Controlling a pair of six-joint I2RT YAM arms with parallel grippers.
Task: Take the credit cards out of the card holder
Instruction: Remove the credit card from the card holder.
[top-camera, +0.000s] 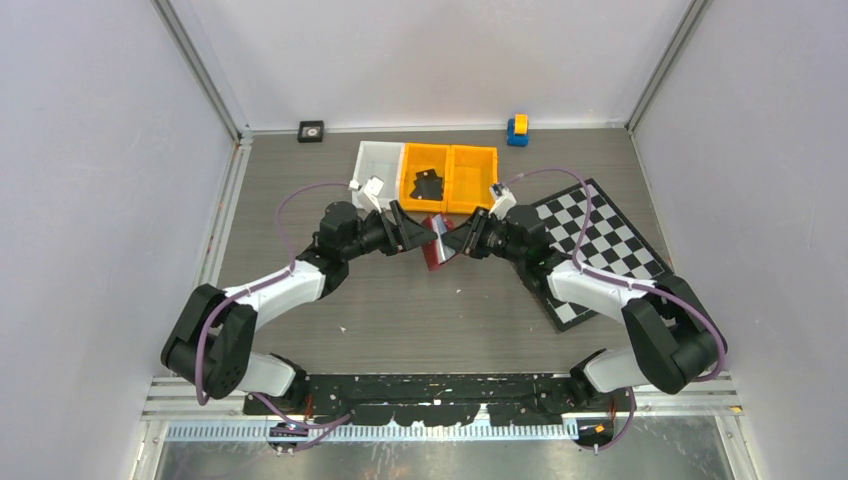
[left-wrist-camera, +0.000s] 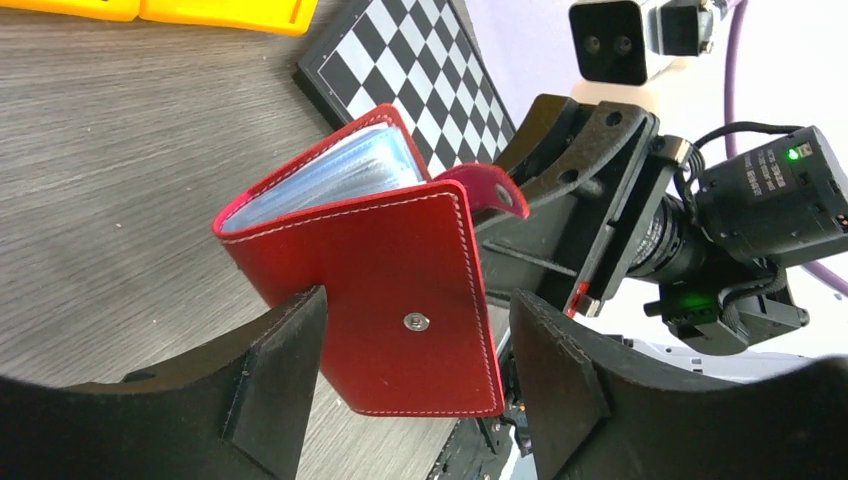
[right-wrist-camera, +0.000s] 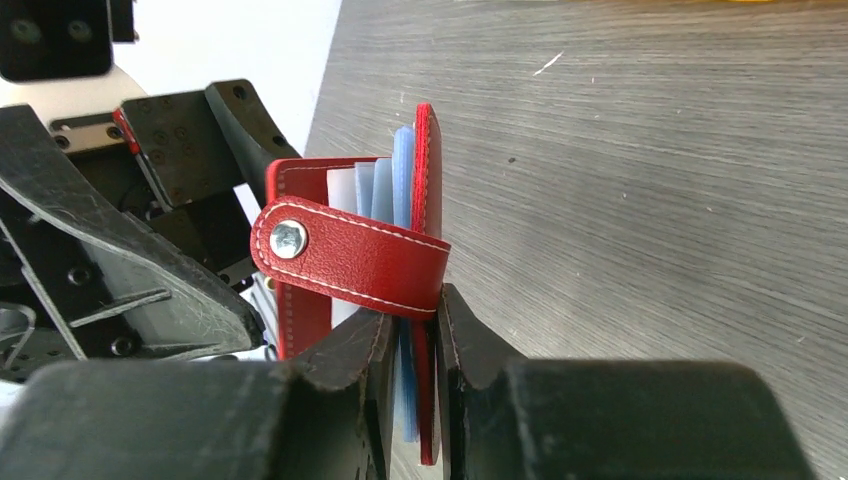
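Grey wood-grain table (top-camera: 400, 310), seen from above. Centre-left: left hand (top-camera: 412, 234), jaws spread, flanking the half-open card holder (top-camera: 434, 252) raised at centre. Centre-right: right hand (top-camera: 468, 240) pinching one cover. Black cards visible in the left orange bin. Risk: on this single pinch the holder may swivel or slip.

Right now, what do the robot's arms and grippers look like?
The left arm and right arm share white links, black joints and a looping purple cable. The left gripper and right gripper have black, matte, wedge-shaped fingers.
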